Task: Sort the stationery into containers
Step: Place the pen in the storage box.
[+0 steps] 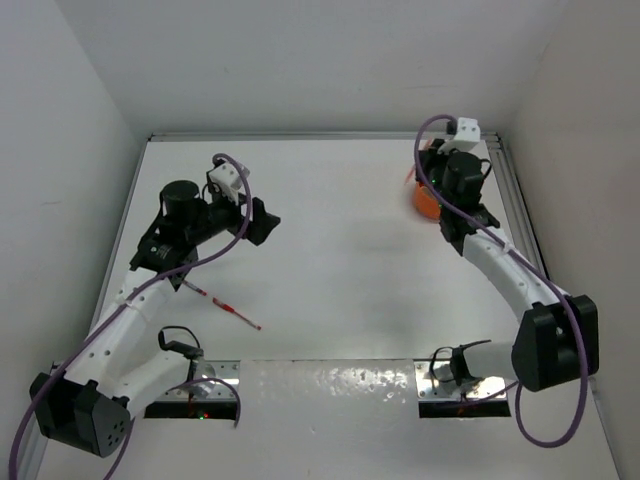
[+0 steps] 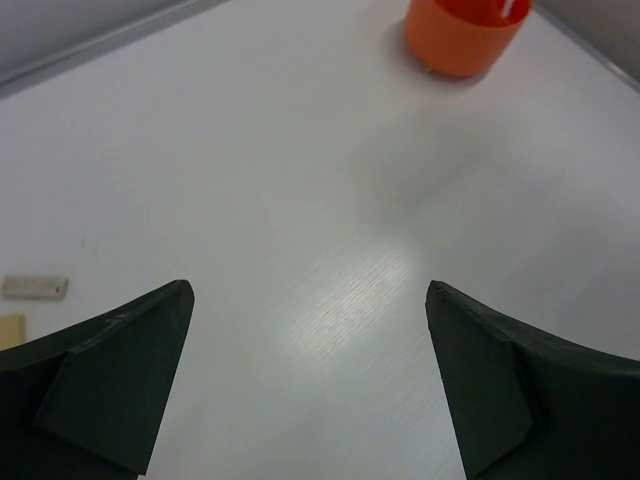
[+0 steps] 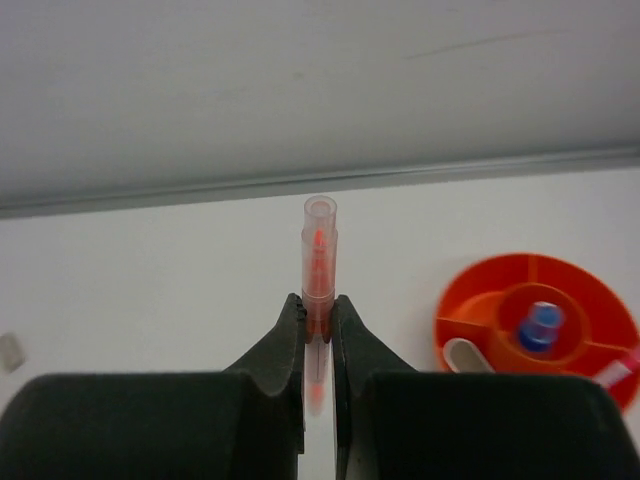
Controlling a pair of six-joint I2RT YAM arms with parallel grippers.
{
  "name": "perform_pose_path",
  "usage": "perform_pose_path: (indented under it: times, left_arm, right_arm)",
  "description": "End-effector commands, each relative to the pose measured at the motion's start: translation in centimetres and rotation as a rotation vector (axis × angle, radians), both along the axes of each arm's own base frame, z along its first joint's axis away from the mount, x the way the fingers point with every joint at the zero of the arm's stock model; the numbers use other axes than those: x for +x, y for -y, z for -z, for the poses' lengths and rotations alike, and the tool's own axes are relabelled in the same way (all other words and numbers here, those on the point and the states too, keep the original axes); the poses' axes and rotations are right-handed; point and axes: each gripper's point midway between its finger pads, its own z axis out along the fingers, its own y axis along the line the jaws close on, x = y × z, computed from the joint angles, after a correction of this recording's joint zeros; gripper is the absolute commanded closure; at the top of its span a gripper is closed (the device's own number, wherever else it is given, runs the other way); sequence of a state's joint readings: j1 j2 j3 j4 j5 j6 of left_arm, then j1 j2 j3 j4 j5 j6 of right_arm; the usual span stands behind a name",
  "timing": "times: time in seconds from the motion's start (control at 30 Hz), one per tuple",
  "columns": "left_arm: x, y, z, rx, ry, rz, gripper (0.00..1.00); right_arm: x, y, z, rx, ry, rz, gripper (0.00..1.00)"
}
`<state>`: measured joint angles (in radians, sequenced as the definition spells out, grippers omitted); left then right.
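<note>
The right gripper is clamped on a red pen. The pen's long axis runs crosswise to the fingers, and its ends stick out on either side of them. In the right wrist view the orange tub stands on the worktop to the right of the pen and apart from it. A blue-capped bottle sits in its middle compartment, and a white item lies in a compartment beside that. From above, this gripper hangs close by the tub at the far right of the worktop, so the right arm is plainly the nearer one.

The coming move probably turns on that sideways offset. The pen likely has to shift right over a free outer compartment and move downward before it is let go, or it could catch on a divider or the rim.

The left gripper has its jaws wide apart and holds nothing. A second red pen lies slantwise on the worktop beside the left forearm, back toward that arm's base. A beige block shows at the left edge of the left wrist view.
</note>
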<state>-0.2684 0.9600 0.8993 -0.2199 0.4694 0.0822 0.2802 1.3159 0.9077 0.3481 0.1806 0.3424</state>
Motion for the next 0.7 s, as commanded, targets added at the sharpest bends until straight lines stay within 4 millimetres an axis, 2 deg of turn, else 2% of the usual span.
perform_pose_path:
  times: [0.0,0.03,0.1,0.13,0.23,0.3,0.33,0.43,0.67]
  left_arm:
    - [1.8,-3.4,2.7,0.058,-0.04,-0.186,0.0]
    - [1.9,-3.7,3.1,0.064,-0.048,-0.197,0.0]
    - [2.1,-4.4,3.7,0.07,-0.061,-0.221,0.0]
    - [2.3,-4.6,3.9,0.07,-0.069,-0.228,0.0]
    - [2.8,-5.6,4.5,0.067,-0.079,-0.263,0.0]
    - [3.3,-6.5,5.1,0.057,-0.098,-0.296,0.0]
    - [3.5,-6.8,5.0,0.053,-0.097,-0.306,0.0]
    - [4.1,-7.7,5.4,0.047,-0.105,-0.329,0.0]
    - [4.8,-8.2,6.0,0.055,-0.116,-0.33,0.0]
  right_arm:
    - [1.3,5.4,-0.1,0.067,-0.013,0.162,1.0]
    - [1.8,7.3,0.1,0.075,-0.019,0.19,1.0]
    - [2.2,9.3,0.4,0.044,-0.024,0.234,1.0]
    - [2.2,11.0,0.8,0.024,-0.034,0.294,1.0]
    - [1.6,14.5,2.3,-0.041,-0.069,0.426,1.0]
    - [1.2,15.6,3.5,-0.031,-0.097,0.475,1.0]
    - [0.8,17.4,4.0,-0.02,-0.106,0.52,1.0]
    - [0.6,18.4,5.3,-0.008,-0.12,0.548,1.0]
    - [2.1,19.3,7.4,-0.029,-0.153,0.564,1.0]
